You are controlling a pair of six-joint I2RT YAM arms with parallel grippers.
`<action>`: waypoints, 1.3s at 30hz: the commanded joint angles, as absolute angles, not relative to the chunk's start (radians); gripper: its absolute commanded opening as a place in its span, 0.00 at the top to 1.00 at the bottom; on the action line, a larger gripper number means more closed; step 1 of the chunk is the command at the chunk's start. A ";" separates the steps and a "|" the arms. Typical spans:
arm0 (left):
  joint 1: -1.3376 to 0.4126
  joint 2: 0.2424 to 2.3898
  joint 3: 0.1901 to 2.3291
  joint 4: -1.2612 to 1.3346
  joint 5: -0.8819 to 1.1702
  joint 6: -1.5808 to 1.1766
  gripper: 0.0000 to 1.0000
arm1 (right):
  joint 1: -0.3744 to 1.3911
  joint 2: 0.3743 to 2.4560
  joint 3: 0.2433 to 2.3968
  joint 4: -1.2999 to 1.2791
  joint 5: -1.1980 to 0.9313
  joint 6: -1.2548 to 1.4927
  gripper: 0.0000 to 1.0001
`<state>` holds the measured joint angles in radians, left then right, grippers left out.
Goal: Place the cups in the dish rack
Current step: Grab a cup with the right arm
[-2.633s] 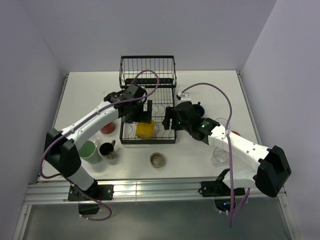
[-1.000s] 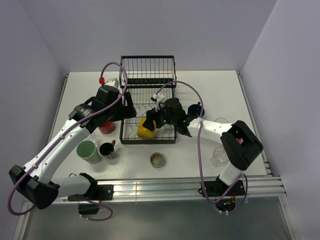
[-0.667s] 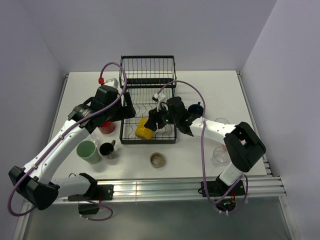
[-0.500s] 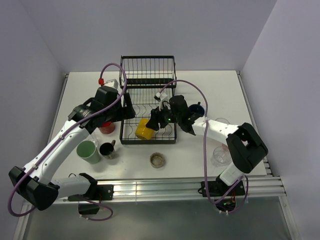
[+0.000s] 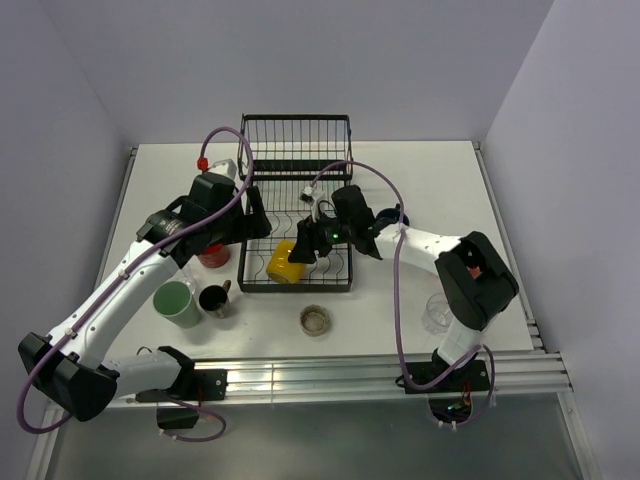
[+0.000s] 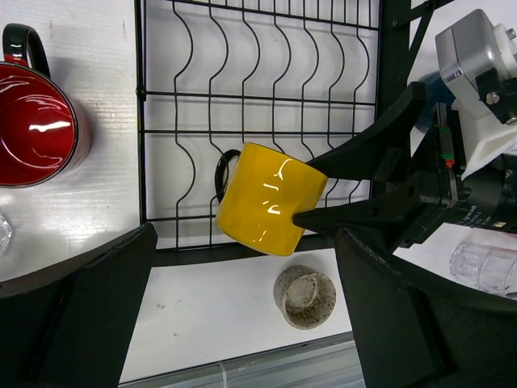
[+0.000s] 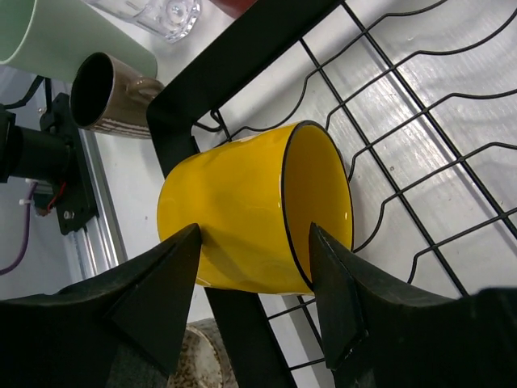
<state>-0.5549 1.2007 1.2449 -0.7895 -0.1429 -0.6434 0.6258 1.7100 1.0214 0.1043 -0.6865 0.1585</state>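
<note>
A yellow mug [image 5: 282, 262] lies tilted on its side over the near edge of the black wire dish rack [image 5: 296, 119], its mouth toward the right arm. My right gripper [image 7: 254, 234] is closing on the yellow mug [image 7: 242, 218], one finger [image 7: 174, 267] on the outer wall, the other [image 7: 339, 283] at the rim. My left gripper [image 6: 242, 242] hangs wide open above the mug [image 6: 271, 198] and touches nothing. On the table stand a red mug [image 5: 213, 255], a green tumbler [image 5: 177, 303], a dark mug [image 5: 213, 298] and a low brownish glass [image 5: 315, 320].
A clear glass [image 5: 438, 312] stands at the near right. A navy mug [image 5: 392, 215] shows partly behind the right arm. The rack's tall basket section [image 5: 296, 150] is at the far end. A metal rail [image 5: 300, 380] runs along the table's near edge.
The left gripper has risen and drawn back to the left. The right gripper has come in and is closing on the yellow mug at the rack's near edge.
</note>
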 commanded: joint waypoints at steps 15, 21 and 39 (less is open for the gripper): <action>-0.538 1.187 1.238 -0.738 -0.104 -0.623 0.01 | 0.595 1.747 1.066 0.107 -0.917 0.201 0.99; -0.535 1.190 1.238 -0.735 -0.101 -0.626 0.01 | 0.594 1.692 1.055 0.139 -0.934 0.256 1.00; -0.531 1.157 1.201 -0.712 -0.091 -0.637 0.01 | 0.598 1.575 1.105 0.150 -0.927 0.426 1.00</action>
<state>-0.5358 1.1934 1.2079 -0.7574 -0.1074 -0.6403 0.5995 1.6463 1.0550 0.1215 -0.9176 0.3817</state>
